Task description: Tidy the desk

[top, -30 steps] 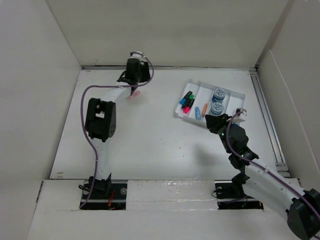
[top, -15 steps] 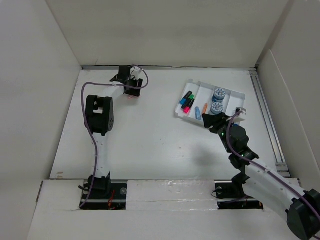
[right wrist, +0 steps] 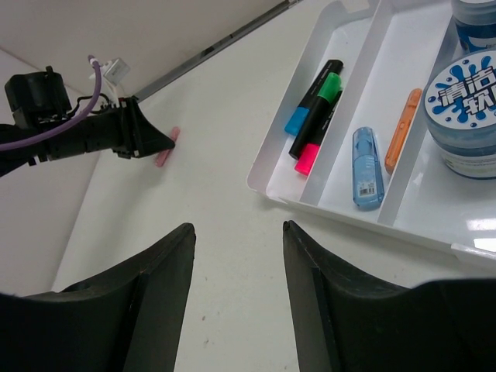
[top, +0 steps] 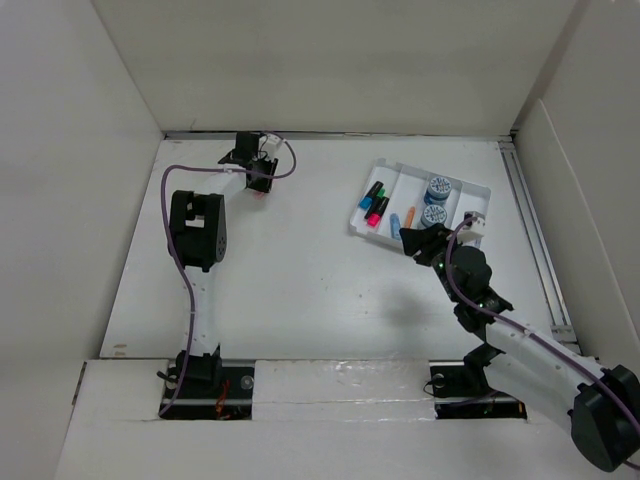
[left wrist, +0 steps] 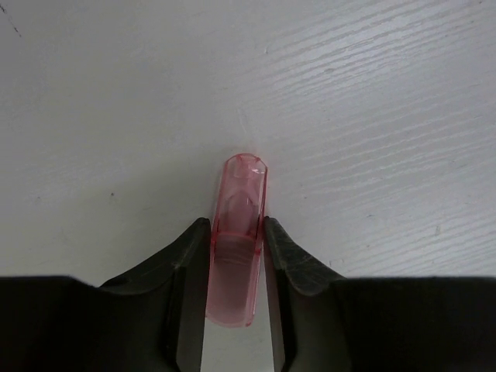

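Note:
The desk (top: 300, 290) is a wide white tabletop. At its far left my left gripper (top: 258, 181) lies low, shut on a small translucent pink cap (left wrist: 236, 256) that rests on the desk (left wrist: 349, 93). Both fingers (left wrist: 288, 252) press its sides. The right wrist view also shows the pink cap (right wrist: 167, 147) at the tip of the left gripper (right wrist: 159, 141). My right gripper (top: 412, 240) hovers open and holds nothing, just short of the white tray (top: 478, 188).
The white tray (right wrist: 267, 167) holds blue, green and pink highlighters (right wrist: 314, 116), a blue correction tape (right wrist: 367, 167), an orange pen (right wrist: 403, 128) and two blue-lidded jars (top: 436, 203). White panels wall the desk on three sides. A metal rail (top: 535, 250) runs along the right edge.
My left gripper dropped from a raised pose down to the desk, then closed on the pink cap. The right gripper opened wider and edged left.

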Tool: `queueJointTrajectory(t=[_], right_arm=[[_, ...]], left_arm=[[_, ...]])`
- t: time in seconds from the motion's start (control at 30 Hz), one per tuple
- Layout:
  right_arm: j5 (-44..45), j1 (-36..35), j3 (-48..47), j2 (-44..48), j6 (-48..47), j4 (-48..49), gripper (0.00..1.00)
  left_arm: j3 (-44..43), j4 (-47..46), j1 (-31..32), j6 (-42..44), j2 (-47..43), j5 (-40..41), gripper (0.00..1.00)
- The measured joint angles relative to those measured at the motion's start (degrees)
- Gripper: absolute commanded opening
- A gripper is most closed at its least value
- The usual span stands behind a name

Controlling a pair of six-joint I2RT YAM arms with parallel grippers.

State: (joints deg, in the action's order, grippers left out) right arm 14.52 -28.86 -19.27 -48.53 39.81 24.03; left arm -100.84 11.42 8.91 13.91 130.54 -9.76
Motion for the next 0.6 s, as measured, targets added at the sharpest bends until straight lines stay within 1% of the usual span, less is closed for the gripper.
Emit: queueJointTrajectory(t=[0.03, 0.13, 0.23, 0.33, 0.4, 0.5, 0.53, 0.6], right_arm=[[0.0, 0.0, 0.0, 0.0, 0.0, 0.0, 0.55], [0.0, 0.0, 0.0, 0.0, -0.2, 0.0, 0.55], [0.0, 0.0, -0.1, 0.0, -0.2, 0.0, 0.55], [-0.2, 0.0, -0.1, 0.0, -0.2, 0.0, 0.55], [-0.2, 0.0, -0.1, 0.0, -0.1, 0.0, 0.55], [-0.3, 0.0, -0.1, 0.0, -0.1, 0.0, 0.55], [-0.5, 0.0, -0.1, 0.0, -0.1, 0.0, 0.55], [-0.5, 0.0, -0.1, 0.0, -0.1, 0.0, 0.55]], left_arm=[[0.0, -0.1, 0.0, 0.0, 0.0, 0.4, 0.16], [0.1, -0.5, 0.3, -0.3, 0.0, 1.5, 0.07], [0.1, -0.4, 0.8, -0.7, -0.2, 2.5, 0.03], [-1.2, 1.6, 1.6, -2.0, -0.2, 2.1, 0.01], [-3.3, 3.1, 2.5, -3.9, -0.2, 0.4, 0.01], [-7.1, 2.4, 4.9, -7.9, -0.5, -5.9, 0.03], [-8.1, 1.6, 6.2, -9.3, -0.8, -8.1, 0.06], [-9.4, -1.2, 9.3, -12.5, -1.7, -12.3, 0.07]])
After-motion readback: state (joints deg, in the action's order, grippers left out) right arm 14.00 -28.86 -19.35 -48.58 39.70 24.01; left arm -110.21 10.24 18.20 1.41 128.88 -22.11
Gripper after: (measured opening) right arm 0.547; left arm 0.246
